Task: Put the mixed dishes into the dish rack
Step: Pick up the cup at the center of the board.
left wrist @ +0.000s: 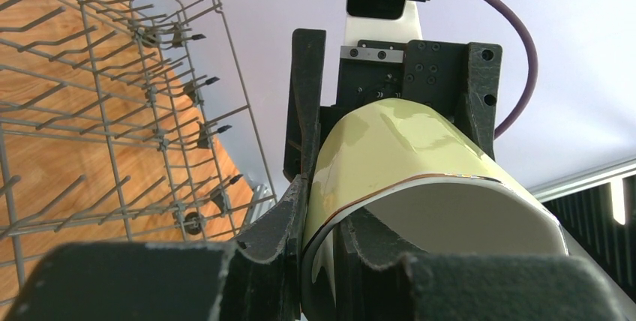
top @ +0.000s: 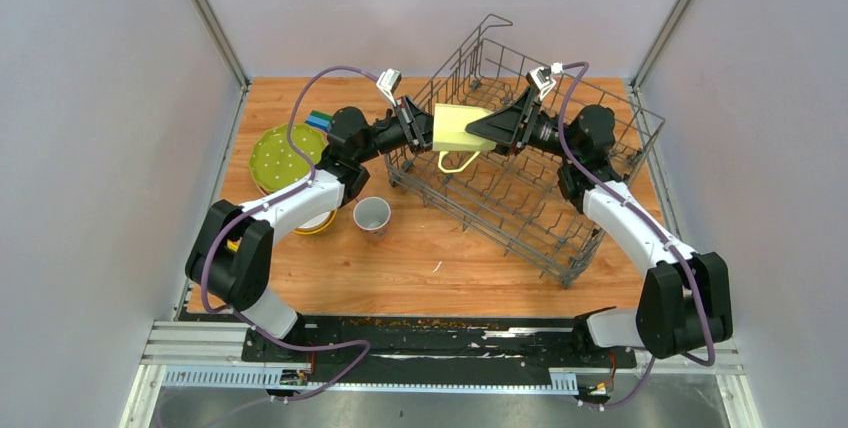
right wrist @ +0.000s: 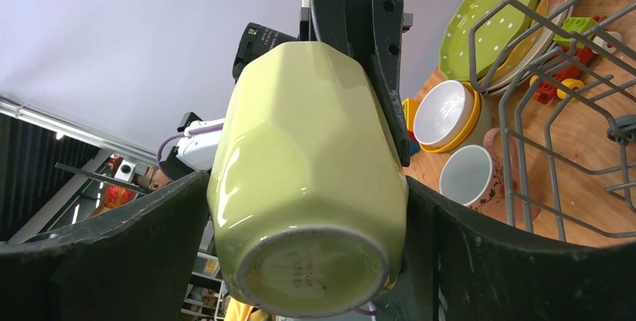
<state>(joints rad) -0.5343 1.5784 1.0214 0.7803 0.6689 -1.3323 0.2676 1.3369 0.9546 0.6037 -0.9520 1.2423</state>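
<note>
A pale-green mug hangs on its side over the near-left part of the grey wire dish rack, handle down. My left gripper is shut on its rim, one finger inside the mug and one outside. My right gripper comes from the opposite side and straddles the mug's base, with its widely spread fingers against both sides. The rack holds no dishes that I can see.
A lime-green dotted plate tops a stack of plates at the left. A white bowl in a yellow bowl and a pink flowered mug stand beside it. Toy blocks lie behind the stack.
</note>
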